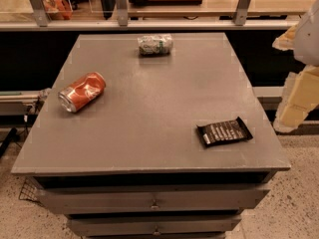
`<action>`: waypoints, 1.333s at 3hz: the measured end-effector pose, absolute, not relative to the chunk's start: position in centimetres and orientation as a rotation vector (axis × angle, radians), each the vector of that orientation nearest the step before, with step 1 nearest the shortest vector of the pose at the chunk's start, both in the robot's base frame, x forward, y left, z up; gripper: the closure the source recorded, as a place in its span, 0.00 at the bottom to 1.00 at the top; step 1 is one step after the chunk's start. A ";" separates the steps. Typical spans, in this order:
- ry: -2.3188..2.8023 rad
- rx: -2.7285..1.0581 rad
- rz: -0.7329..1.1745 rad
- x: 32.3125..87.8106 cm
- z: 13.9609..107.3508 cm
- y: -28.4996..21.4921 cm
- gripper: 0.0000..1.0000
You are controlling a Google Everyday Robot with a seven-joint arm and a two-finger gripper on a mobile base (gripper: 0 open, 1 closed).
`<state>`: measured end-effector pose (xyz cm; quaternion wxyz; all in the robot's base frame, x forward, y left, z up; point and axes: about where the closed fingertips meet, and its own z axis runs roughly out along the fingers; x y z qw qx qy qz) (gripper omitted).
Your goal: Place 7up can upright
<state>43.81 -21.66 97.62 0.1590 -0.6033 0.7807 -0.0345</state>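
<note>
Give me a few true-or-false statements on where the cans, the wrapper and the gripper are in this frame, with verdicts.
1. The 7up can stands upright. False: it lies on its side near the far edge of the table.
2. The orange can lies on its side on the left part of the table. True.
3. The gripper hovers directly above the 7up can. False: it is at the picture's right edge, beyond the table's side and well apart from the can.
4. The black wrapper lies flat near the table's front right corner. True.
5. The black wrapper touches the orange can. False: they lie apart, on opposite sides of the table.
</note>
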 end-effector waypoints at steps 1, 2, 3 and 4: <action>2.232 -1.725 -0.099 43.8 97.6 -21.7 0.00; 2.140 -1.727 -0.068 49.1 96.0 -16.8 0.00; 1.987 -1.754 0.012 57.9 93.6 -9.2 0.00; 1.840 -1.769 0.120 67.8 91.6 -1.1 0.00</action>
